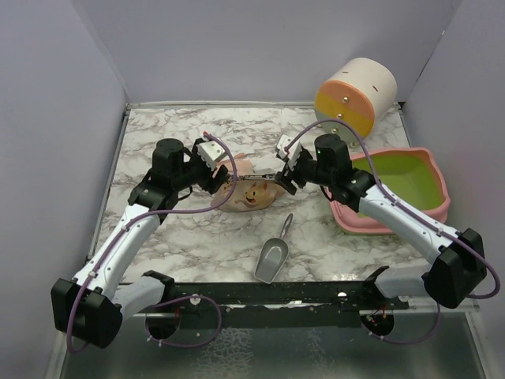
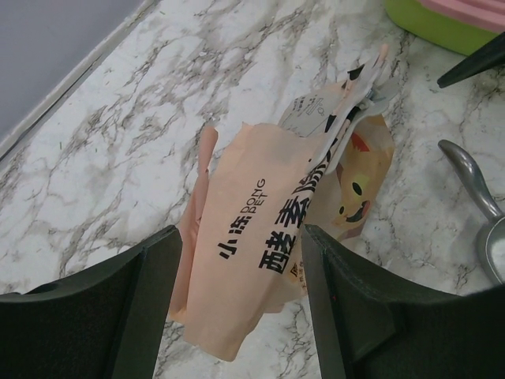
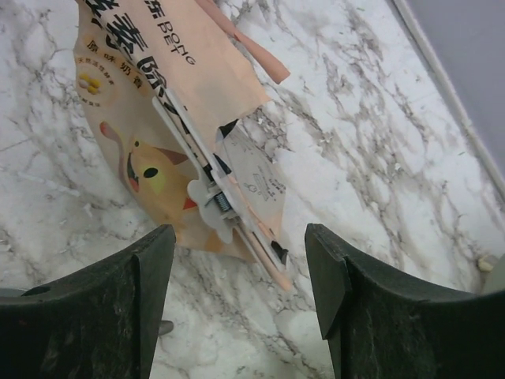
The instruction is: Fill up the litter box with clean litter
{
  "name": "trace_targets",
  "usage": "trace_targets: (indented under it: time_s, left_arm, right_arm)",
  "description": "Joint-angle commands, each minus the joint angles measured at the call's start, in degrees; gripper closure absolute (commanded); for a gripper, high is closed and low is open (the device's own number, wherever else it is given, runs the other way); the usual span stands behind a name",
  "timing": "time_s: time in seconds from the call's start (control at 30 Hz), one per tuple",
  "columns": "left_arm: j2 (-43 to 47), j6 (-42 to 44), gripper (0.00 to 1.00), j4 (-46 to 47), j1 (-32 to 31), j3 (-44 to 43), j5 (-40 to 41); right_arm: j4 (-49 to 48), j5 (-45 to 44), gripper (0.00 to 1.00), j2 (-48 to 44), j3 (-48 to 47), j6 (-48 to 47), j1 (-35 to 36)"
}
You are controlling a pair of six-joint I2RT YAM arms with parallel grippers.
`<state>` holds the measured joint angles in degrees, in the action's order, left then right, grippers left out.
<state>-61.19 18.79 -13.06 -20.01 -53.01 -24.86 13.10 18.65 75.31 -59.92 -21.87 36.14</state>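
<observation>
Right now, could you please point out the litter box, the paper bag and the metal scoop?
litter box [image 1: 404, 178]: top external view, on its bare lime-green floor.
paper bag [image 1: 251, 194]: top external view, on the cartoon-face panel.
metal scoop [image 1: 271, 261]: top external view, on its bowl.

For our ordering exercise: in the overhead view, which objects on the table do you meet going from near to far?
The metal scoop → paper bag → round drum. The litter box overlaps the bag in depth, so it is left out.

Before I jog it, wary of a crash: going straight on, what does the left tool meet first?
Probably the tan paper bag, lying straight ahead of the open left tool; depth unclear.
</observation>
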Motion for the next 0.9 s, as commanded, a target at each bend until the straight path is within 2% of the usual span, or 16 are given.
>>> trace_targets:
  time_s: [0.0,0.13,0.6,0.8,0.87]
  left_arm:
    - [-0.6,0.7,0.35,-0.6,-0.2,0.1,-4.3]
    - [-1.3,1.0,0.34,-1.0,-0.2,0.2,-6.3]
    - [-5.2,2.4,0.38,-1.6,-0.5,1.0,-6.3]
    - [-6.8,1.9,0.56,-1.0,-0.6,1.1,-5.6]
    - [-7.1,1.5,0.68,-0.6,-0.6,1.0,-5.1]
  right_arm:
    - [-4.1,-3.6,0.32,0.4,-1.1,-9.8,0.0]
    - [-4.4,-1.8,0.3,0.9,-0.6,-14.4,0.0]
    - [-4.1,2.6,0.32,5.3,-2.4,-13.2,0.0]
    - [-4.5,4.0,0.33,5.3,-1.8,-12.3,0.0]
    - [-5.0,4.7,0.33,5.5,-1.7,-12.1,0.0]
